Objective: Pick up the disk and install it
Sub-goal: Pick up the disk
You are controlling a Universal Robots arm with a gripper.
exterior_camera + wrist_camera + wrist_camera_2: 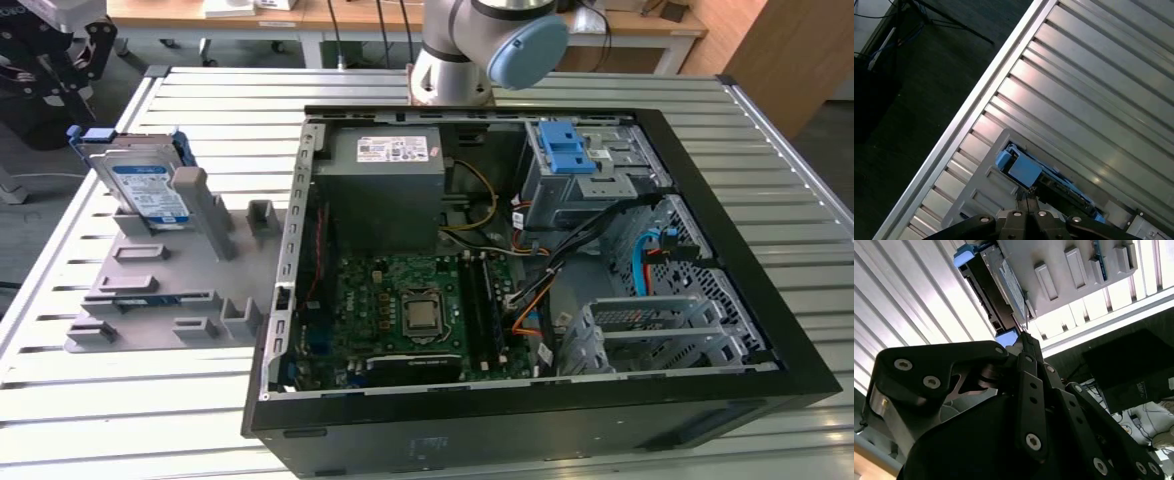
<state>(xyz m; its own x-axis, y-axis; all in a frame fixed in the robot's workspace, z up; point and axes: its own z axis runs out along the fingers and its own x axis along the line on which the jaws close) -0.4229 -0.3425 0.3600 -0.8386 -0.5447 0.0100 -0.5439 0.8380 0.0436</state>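
Closest to us in both wrist views, the black bolted-metal gripper (1023,340) (1026,201) is hanging with its two thin fingertips pressed together, clasping nothing. Just beyond those tips, the disk (140,182) (1004,285) (1024,169), a flat silver-metal hard drive with a white-and-blue label and a blue plastic bracket, is standing on edge in a grey plastic slotted rack (147,300). That rack is resting on the ribbed aluminium table (200,110), at the exterior view's left of the open black computer case (534,430). Gripper linkage is covering part of the disk, and we are not managing to tell whether tips and bracket are touching.
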